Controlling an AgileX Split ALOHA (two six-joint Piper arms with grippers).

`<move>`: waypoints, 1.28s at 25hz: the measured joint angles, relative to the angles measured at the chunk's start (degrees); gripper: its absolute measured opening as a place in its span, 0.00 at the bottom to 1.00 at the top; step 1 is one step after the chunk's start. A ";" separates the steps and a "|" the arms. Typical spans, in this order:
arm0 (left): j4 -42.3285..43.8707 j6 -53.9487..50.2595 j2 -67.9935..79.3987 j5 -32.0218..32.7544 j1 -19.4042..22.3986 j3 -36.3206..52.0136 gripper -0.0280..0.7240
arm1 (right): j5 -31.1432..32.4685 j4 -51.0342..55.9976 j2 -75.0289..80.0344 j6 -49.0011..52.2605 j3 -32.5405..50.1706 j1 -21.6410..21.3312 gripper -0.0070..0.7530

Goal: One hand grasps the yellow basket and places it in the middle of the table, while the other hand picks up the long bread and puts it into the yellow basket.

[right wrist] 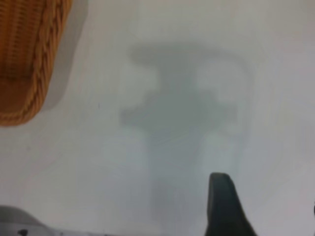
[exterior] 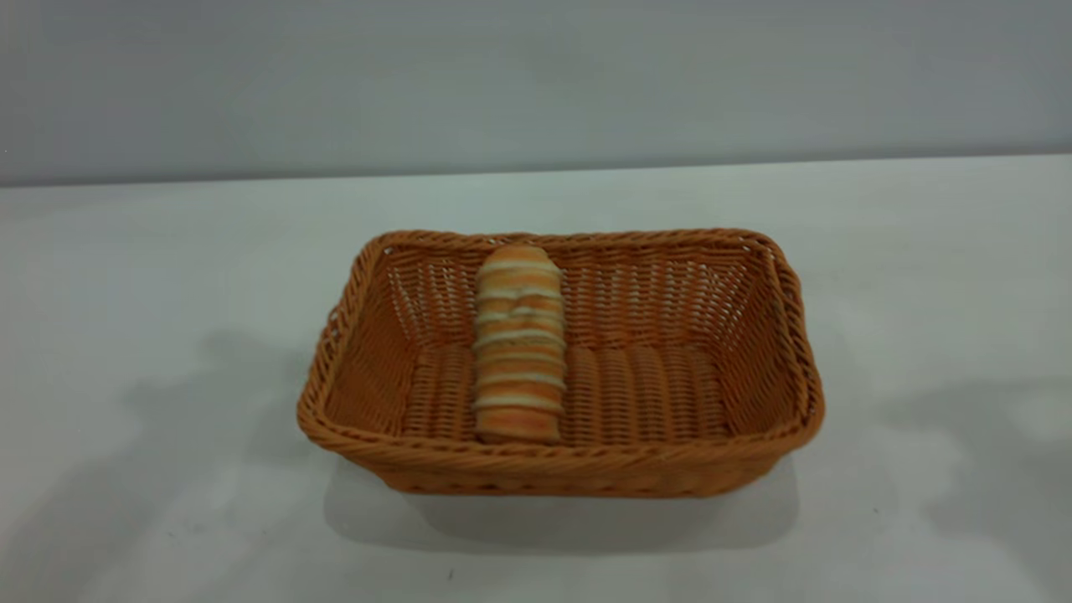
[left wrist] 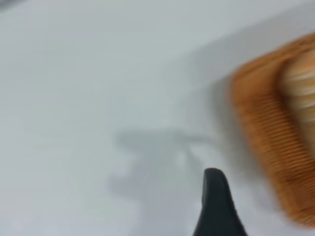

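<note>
A: Where does the long bread (exterior: 519,343) lie?

B: Inside the yellow basket (exterior: 775,335), on its woven floor left of the middle, lengthwise from the near wall to the far wall, its far end leaning up against the far wall.

A: And the basket?

B: It stands flat on the white tabletop (exterior: 134,276), about in the middle of it in the exterior view.

A: The arms?

B: Neither shows in the exterior view. The left gripper (left wrist: 216,206) hangs over bare tabletop beside the basket; only one dark fingertip shows, so whether its fingers are apart or together cannot be told. The right gripper (right wrist: 224,204) hangs over the tabletop off the basket's corner, and the same holds for its fingers.
</note>
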 joint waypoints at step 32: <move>2.99 -5.22 -65.71 20.05 7.28 32.39 0.75 | 3.42 4.38 -62.41 -2.27 34.18 0.00 0.62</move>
